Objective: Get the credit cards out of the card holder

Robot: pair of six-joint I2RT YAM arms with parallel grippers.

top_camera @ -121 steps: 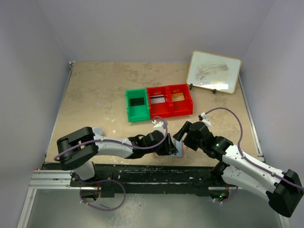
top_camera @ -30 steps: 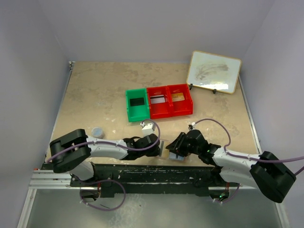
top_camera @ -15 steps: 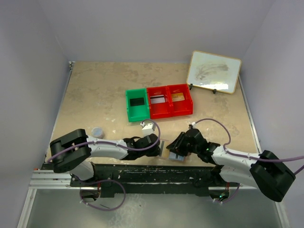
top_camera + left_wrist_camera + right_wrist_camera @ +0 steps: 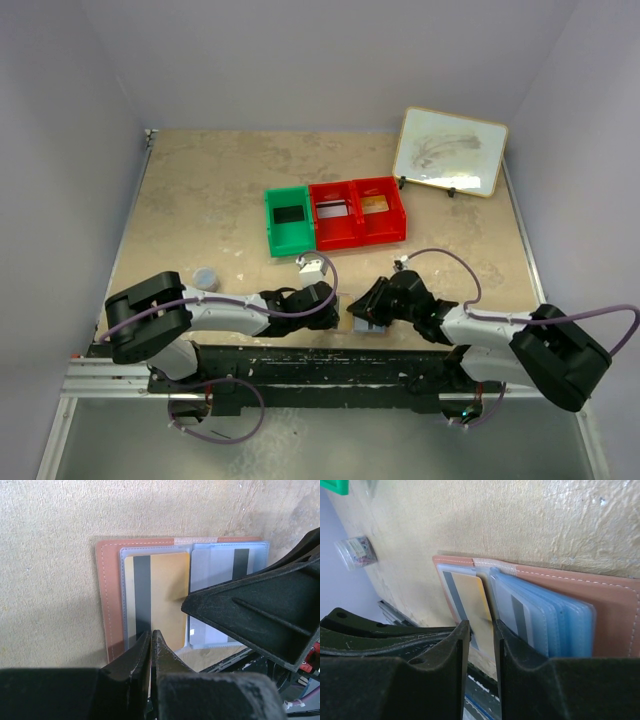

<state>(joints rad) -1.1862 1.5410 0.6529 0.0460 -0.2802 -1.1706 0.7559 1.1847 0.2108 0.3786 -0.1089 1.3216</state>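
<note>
The card holder lies open at the table's near edge, tan-pink outside, pale blue sleeves inside. A gold-yellow credit card with a dark stripe sits in its left sleeve. A white-grey card shows in the right sleeves. My left gripper is shut, with its tips on the gold card's near edge. My right gripper hangs low over the middle fold. Its jaws stand a narrow gap apart with nothing clearly between them.
A green bin with a black card and a red double bin with a pale and a gold card stand mid-table. A framed whiteboard leans at the back right. A small clear jar lies left.
The right gripper has slid slightly left along the card holder and its jaws have narrowed. The left gripper has stayed shut and still over the last second.
</note>
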